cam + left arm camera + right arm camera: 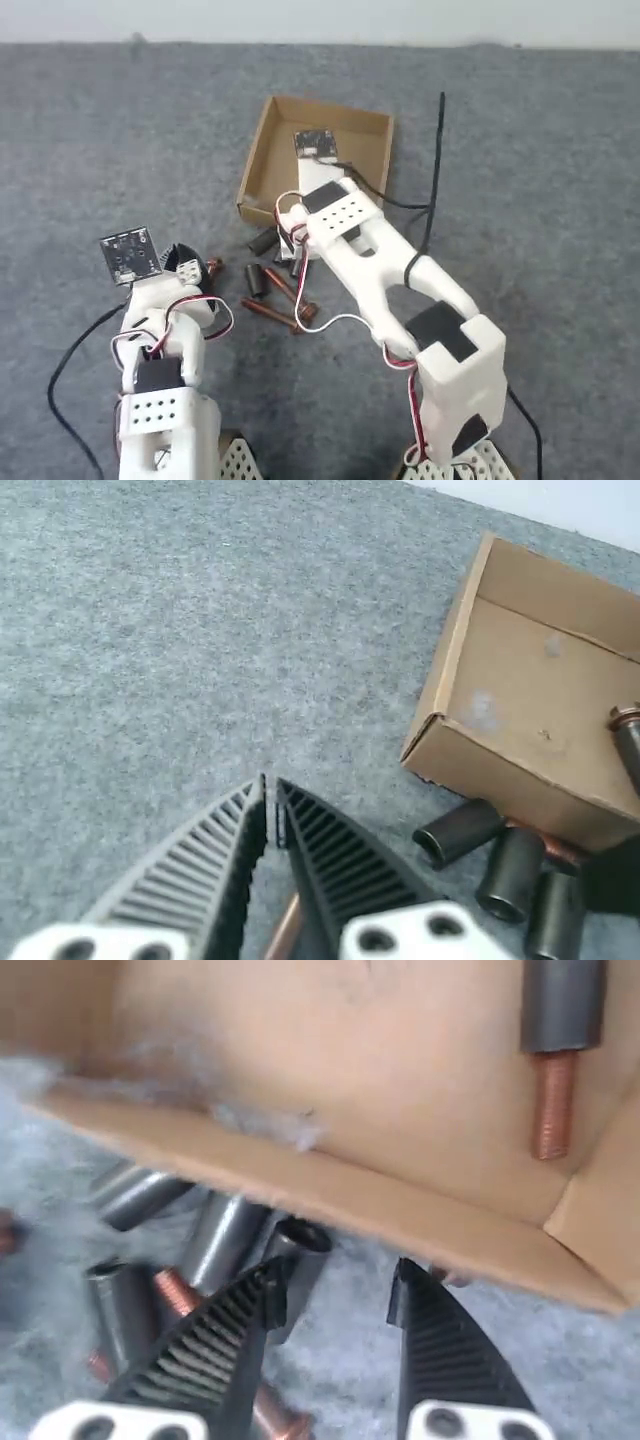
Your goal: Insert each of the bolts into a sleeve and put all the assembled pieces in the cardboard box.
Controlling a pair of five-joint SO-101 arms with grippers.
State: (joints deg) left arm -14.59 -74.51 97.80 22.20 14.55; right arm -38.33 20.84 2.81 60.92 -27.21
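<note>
The cardboard box (262, 150) stands at the back centre, and one sleeve with a bolt in it (560, 1050) lies inside. Just in front of its near wall, several dark sleeves (258, 280) and copper bolts (268, 310) lie loose on the carpet. My right gripper (338, 1275) hangs open over those sleeves (225, 1240), close to the box wall (330, 1195). My left gripper (270, 785) is off to the left of the pile, shut and empty; a copper bolt's head (213, 266) sticks out beside the left gripper (188, 265).
Grey carpet (120, 130) covers the table, with free room left and right of the box. A black cable (437, 170) runs past the box's right side. The right arm (375, 260) stretches across the middle toward the box.
</note>
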